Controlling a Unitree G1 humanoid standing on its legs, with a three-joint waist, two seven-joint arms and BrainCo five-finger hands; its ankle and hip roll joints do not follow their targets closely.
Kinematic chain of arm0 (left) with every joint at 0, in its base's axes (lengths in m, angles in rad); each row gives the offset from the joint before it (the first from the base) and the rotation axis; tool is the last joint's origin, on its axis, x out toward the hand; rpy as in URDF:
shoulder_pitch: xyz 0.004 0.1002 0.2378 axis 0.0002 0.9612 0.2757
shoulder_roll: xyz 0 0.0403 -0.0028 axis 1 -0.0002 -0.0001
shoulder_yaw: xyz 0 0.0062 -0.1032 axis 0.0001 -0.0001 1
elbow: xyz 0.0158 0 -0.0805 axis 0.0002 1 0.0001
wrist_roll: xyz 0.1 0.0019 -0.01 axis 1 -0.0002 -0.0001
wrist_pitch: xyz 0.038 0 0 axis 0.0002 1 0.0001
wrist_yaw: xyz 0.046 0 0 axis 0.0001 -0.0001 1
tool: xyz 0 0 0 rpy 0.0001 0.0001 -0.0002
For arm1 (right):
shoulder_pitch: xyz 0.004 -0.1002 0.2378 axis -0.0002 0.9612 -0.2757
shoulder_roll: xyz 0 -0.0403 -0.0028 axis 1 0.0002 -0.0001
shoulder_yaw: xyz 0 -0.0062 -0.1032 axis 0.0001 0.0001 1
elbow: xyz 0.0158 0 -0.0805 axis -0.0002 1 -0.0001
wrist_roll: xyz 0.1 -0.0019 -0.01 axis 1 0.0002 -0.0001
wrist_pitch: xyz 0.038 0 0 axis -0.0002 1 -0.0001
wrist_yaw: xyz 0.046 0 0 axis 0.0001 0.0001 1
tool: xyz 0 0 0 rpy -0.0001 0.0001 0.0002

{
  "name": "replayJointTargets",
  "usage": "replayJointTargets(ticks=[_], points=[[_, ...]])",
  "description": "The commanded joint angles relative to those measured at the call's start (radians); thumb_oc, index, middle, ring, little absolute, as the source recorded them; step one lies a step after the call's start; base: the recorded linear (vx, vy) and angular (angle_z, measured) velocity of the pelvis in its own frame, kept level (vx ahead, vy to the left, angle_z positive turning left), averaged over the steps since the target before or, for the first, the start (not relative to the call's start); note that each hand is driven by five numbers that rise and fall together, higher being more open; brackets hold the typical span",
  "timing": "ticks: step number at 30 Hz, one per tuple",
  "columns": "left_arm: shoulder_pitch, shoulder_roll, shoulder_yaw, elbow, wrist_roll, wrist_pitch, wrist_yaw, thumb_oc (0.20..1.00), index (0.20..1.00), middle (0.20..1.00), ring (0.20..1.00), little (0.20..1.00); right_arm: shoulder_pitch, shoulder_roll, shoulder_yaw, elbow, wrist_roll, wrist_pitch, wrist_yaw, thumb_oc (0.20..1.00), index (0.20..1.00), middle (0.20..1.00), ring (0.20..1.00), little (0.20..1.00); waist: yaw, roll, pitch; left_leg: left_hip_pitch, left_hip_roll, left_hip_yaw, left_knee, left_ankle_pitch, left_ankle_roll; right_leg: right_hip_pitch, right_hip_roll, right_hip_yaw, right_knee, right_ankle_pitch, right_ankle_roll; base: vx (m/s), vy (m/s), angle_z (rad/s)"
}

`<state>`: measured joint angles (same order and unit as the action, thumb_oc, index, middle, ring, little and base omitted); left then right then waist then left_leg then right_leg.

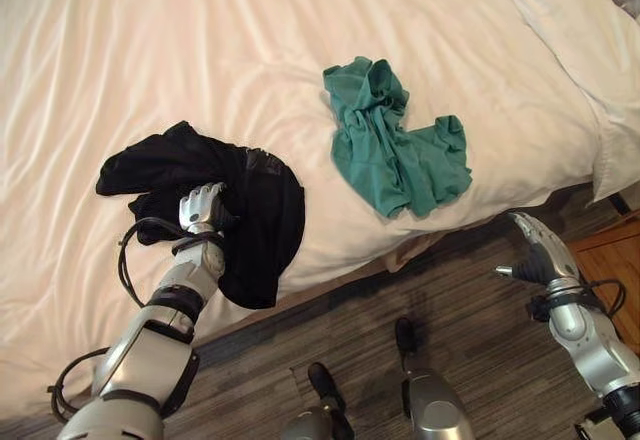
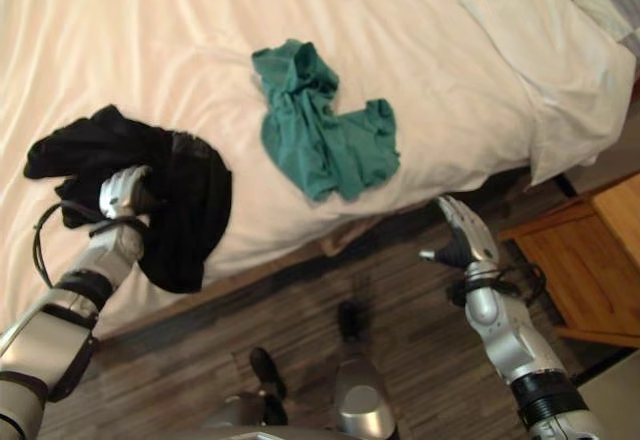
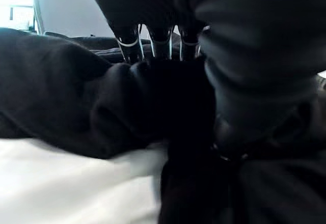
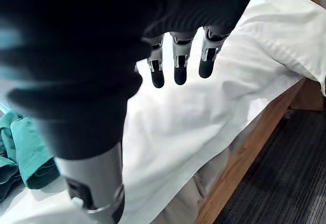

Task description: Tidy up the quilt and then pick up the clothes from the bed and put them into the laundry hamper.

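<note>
At bed's near edge, left hand [image 1: 203,207] is dug into black garment [image 1: 255,210], fingers still mostly spread and closing on the cloth, so it's not gripping it yet; part of the fabric hangs over the edge toward the floor [image 1: 440,300]. Right hand [image 2: 462,232] hovers off the bed over floor, fingers straight, holding nothing. Green garment [image 1: 395,145] lies crumpled on quilt [image 1: 200,50], near the edge, well apart from the black one. Progress est: quilt looks spread w/ light wrinkles, so tidying prob done; black item being picked, green untouched, hamper can't be spotted, nothing dropped in yet. Room: floor strip betw bed and robot is open; wooden nightstand [image 2: 590,260] just beside right arm, pillow [image 1: 570,30] at far right corner. Watch that side when swinging.
</note>
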<state>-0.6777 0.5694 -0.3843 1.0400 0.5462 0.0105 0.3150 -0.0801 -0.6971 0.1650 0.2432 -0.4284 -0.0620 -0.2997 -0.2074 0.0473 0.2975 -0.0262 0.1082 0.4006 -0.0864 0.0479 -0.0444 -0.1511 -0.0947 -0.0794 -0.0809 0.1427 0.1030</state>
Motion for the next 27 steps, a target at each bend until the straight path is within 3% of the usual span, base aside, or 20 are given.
replayJointTargets(ticks=[1,3,5,9,12,17,27], points=[[0.165,-0.055,0.019,0.135,0.025,0.022,-0.106,0.200,0.200,0.200,0.200,0.200,-0.014,-0.023,-0.052,-0.014,0.033,-0.020,-0.010,1.000,1.000,1.000,1.000,1.000,0.029,-0.085,-0.021,0.018,0.062,-0.021,-0.001,-0.045,-0.086,0.001,-0.096,-0.025,0.029,-0.081,0.108,0.00,0.000,0.00],[0.247,-0.066,0.050,0.122,0.006,0.014,-0.106,0.200,0.200,0.200,0.200,0.200,-0.029,-0.046,-0.059,-0.027,0.021,-0.020,-0.004,1.000,1.000,1.000,1.000,1.000,0.043,-0.082,-0.027,0.025,0.062,-0.026,-0.001,-0.047,-0.086,0.011,-0.097,-0.030,0.033,-0.086,0.103,0.03,-0.008,0.05],[0.445,-0.109,0.115,0.047,-0.125,-0.030,-0.102,0.200,0.200,0.200,0.200,0.200,-0.108,-0.097,-0.063,0.015,0.002,0.005,-0.016,1.000,1.000,1.000,1.000,1.000,0.098,-0.071,-0.039,0.039,0.058,-0.052,-0.001,-0.047,-0.083,0.043,-0.101,-0.055,0.037,-0.096,0.092,0.05,-0.037,0.16],[0.570,-0.135,0.126,0.001,-0.168,-0.056,-0.110,0.200,0.200,0.200,0.200,0.200,-0.177,-0.111,-0.045,0.075,-0.013,0.027,-0.024,1.000,1.000,1.000,1.000,1.000,0.139,-0.061,-0.044,0.046,0.053,-0.075,-0.001,-0.049,-0.081,0.075,-0.105,-0.078,0.033,-0.103,0.088,0.02,-0.036,0.37],[0.691,-0.193,0.176,0.012,-0.277,-0.064,-0.101,0.200,0.200,0.200,0.200,0.200,-0.283,-0.104,0.010,0.199,-0.013,0.055,-0.029,1.000,1.000,1.000,1.000,1.000,0.201,-0.050,-0.048,0.056,0.047,-0.113,-0.001,-0.049,-0.081,0.120,-0.112,-0.119,0.029,-0.115,0.083,0.02,-0.052,0.33],[0.749,-0.229,0.163,0.061,-0.305,-0.060,-0.089,0.200,0.200,0.200,0.200,0.200,-0.465,-0.046,0.146,0.373,0.031,0.063,-0.003,1.000,1.000,1.000,1.000,1.000,0.256,-0.036,-0.047,0.048,0.038,-0.160,-0.001,-0.039,-0.082,0.150,-0.117,-0.162,0.028,-0.126,0.080,0.00,-0.042,0.38],[0.694,-0.247,0.025,0.021,-0.320,-0.087,-0.082,0.200,0.200,0.200,0.200,0.200,-0.768,0.091,0.330,0.800,0.092,0.075,0.025,1.000,1.000,1.000,1.000,1.000,0.331,0.004,-0.040,-0.028,0.027,-0.233,-0.001,0.002,-0.097,0.142,-0.126,-0.235,0.012,-0.121,0.077,-0.01,-0.009,0.37]])
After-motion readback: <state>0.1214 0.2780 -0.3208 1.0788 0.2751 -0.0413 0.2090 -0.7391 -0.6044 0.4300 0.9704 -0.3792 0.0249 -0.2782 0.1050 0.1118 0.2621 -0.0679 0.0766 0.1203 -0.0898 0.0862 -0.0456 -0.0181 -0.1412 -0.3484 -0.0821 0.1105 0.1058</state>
